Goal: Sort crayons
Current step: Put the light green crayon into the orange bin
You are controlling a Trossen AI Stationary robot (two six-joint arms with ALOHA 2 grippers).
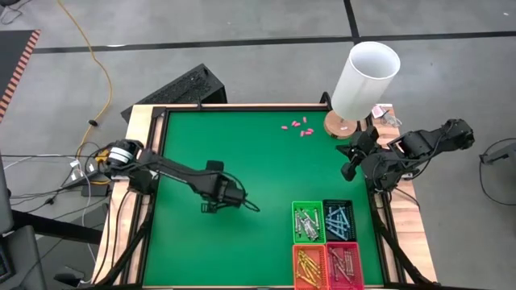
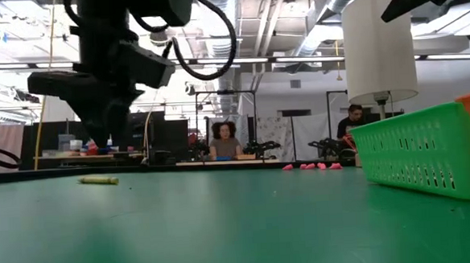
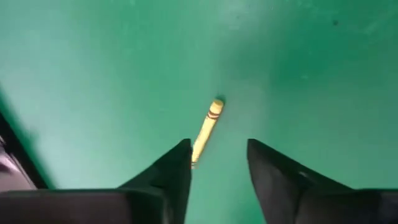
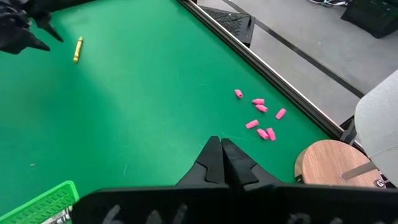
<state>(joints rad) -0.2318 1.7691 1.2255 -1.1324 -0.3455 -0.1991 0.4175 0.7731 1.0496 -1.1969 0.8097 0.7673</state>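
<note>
I see a matt green felt-like table (image 1: 242, 161), perforated plastic baskets (image 1: 308, 221), and beside them a smooth wooden lamp base (image 4: 323, 165).

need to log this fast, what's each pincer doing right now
Left pincer: open, holding nothing, above the yellow crayon lying on the green mat.
Right pincer: shut, holding nothing, waiting at the table's right edge.

One crayon (image 3: 207, 128) lies mid-tabletop (image 1: 242, 153), just below the left tool (image 1: 250, 206). Four baskets (image 1: 326, 243) sit at the near right; erasers (image 1: 298, 126) lie far right.
</note>
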